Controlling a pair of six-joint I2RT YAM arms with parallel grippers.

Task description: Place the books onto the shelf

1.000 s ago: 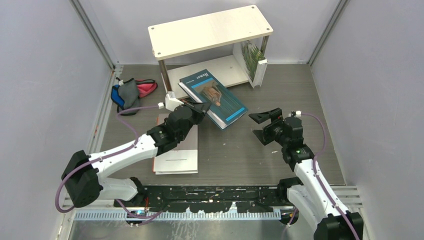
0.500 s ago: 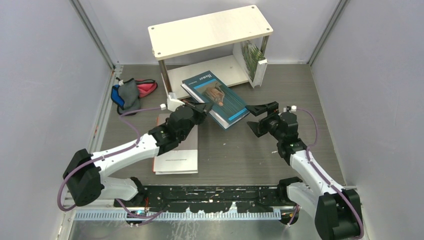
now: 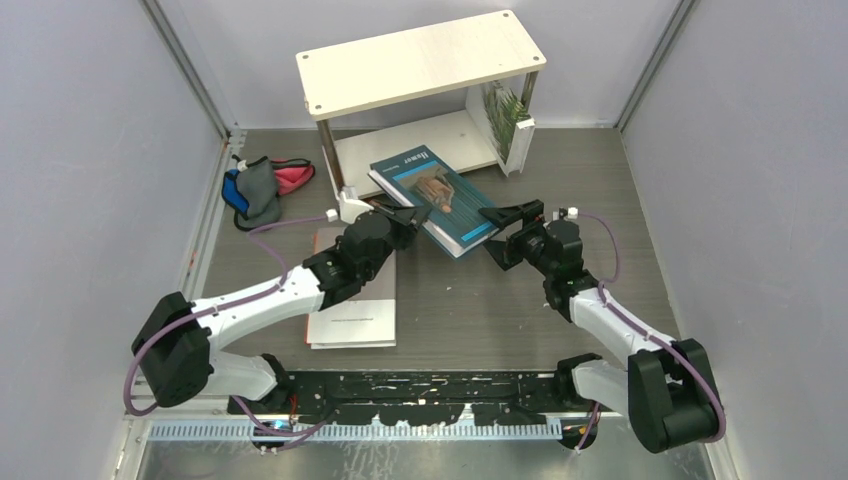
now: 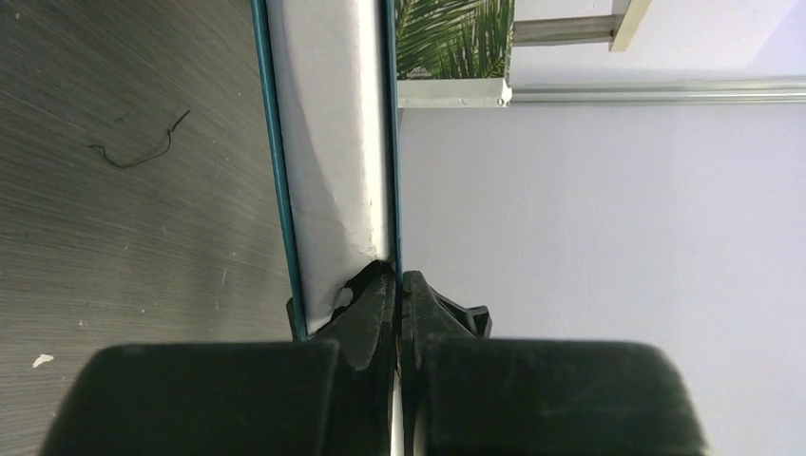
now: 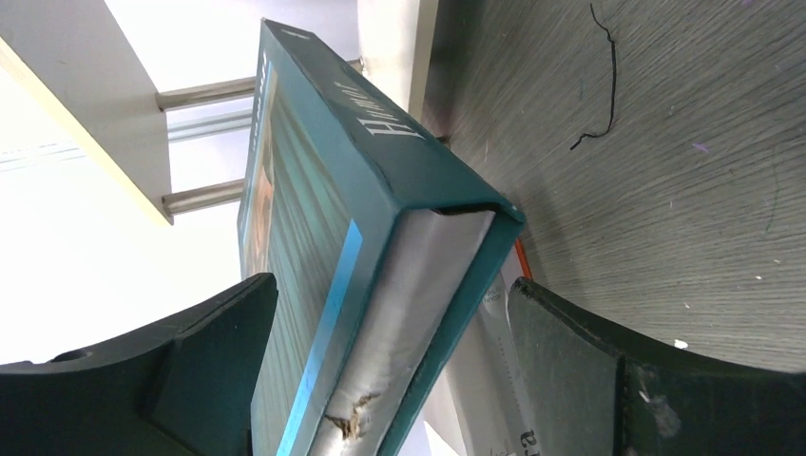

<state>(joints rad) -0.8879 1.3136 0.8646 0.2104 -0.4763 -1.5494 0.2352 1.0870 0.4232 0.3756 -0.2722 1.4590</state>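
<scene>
Teal book (image 3: 432, 195), centre of top view, tilted just before shelf (image 3: 420, 60): one cover edge pinched in left tool (image 3: 415, 213), corner straddled by wide-spread right tool (image 3: 492, 236); close right across full thickness before lifting, sparing cover.

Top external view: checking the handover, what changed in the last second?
The open right gripper swung left and straddles the near corner of the teal book. The left gripper stays shut on that book, which shifted slightly right. The cream two-tier shelf stayed put.
</scene>
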